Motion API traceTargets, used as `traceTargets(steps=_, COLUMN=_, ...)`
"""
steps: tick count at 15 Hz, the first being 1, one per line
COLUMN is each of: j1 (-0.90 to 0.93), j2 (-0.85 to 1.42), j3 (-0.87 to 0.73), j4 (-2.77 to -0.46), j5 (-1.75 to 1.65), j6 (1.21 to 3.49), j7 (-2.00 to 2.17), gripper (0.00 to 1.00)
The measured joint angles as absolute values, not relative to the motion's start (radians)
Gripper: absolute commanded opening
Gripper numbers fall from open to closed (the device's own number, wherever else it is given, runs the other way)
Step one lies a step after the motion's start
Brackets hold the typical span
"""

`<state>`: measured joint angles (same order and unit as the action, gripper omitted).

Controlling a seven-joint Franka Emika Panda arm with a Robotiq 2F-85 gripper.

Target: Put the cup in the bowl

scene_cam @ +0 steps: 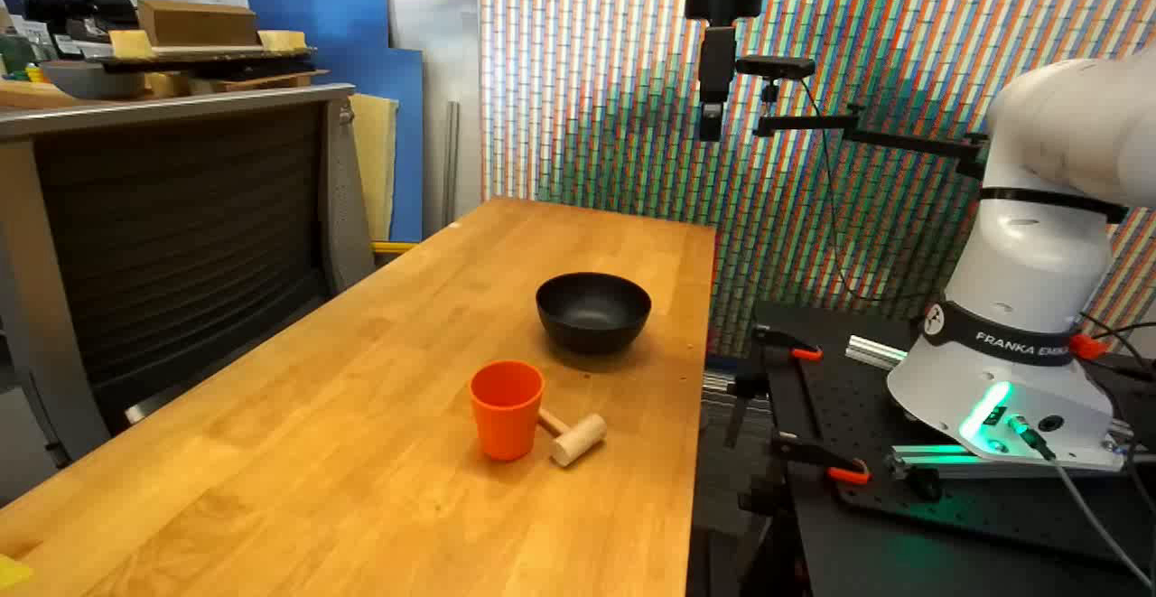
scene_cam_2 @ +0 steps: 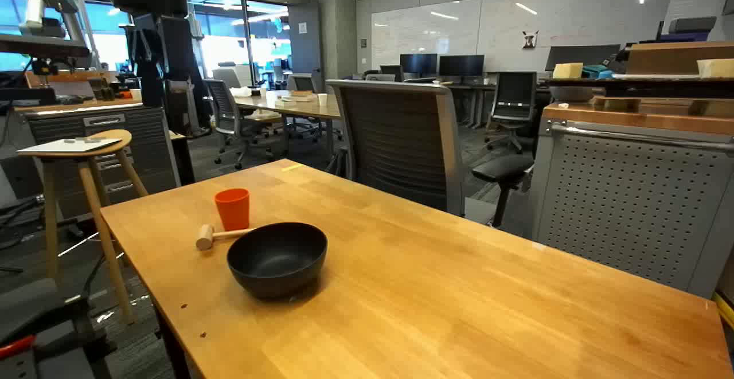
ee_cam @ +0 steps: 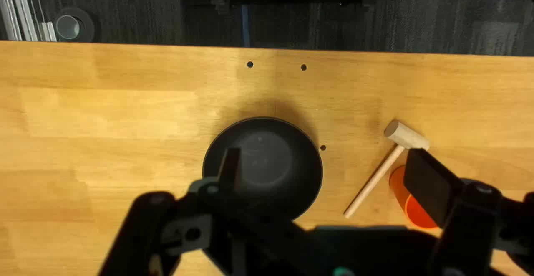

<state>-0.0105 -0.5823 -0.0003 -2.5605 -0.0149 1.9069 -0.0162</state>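
Empty gripper point(ee_cam: 325, 155) hangs high, jaws spread wide; orange cup point(scene_cam: 507, 421) stands upright on the counter point(scene_cam: 361, 489) well below it, beside the wooden mallet point(scene_cam: 578, 439), off toward the finger point(ee_cam: 429, 184) farther from the black bowl point(scene_cam: 591, 337).

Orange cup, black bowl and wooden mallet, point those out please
Orange cup point(scene_cam: 507, 423): in an exterior view, on its outer wall.
Black bowl point(scene_cam_2: 277, 257): in an exterior view, on its inner surface.
Wooden mallet point(ee_cam: 385, 167): in the wrist view, on its handle.

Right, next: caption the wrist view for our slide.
Looking down past open jaws at a table bearing a black bowl, wooden mallet and orange cup.
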Motion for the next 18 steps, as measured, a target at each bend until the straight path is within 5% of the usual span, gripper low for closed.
traceTargets(steps=11, j1=-0.011, j2=-0.579, j3=0.000, j4=-2.562, j5=-0.015, j6=1.915, j7=-0.012, gripper=1.00)
traceTargets(steps=18, j1=0.023, j2=-0.384, j3=0.112, j4=-2.577, j5=0.009, j6=2.253, j7=0.174, gripper=1.00)
